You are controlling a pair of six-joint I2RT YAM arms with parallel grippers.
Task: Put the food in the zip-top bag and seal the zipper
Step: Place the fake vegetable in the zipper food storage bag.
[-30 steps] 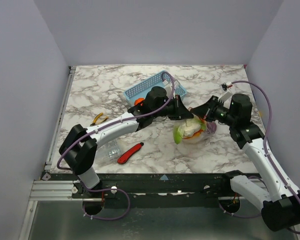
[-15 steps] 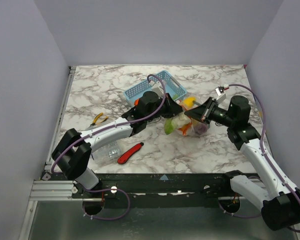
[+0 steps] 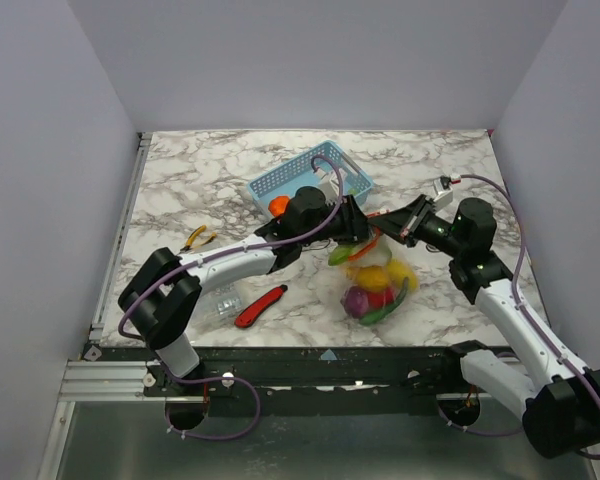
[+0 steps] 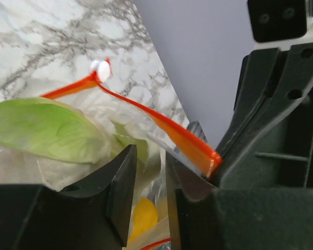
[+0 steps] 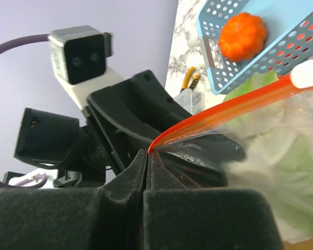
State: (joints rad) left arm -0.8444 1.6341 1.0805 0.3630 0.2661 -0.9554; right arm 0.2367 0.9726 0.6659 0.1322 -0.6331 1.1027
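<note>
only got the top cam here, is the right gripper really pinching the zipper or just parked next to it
observer: pinching it. In the right wrist view the right gripper is shut on one end of the zipper, and the strip runs out from its fingertips.
operator: where's the slider
observer: in the left wrist view the white slider sits out along the strip, away from the left gripper, with more strip beyond it.
operator: orange blob by the basket, is that food left out
observer: yes, the right wrist view shows an orange pumpkin piece lying inside the blue basket, not in the zip-top bag.
</note>
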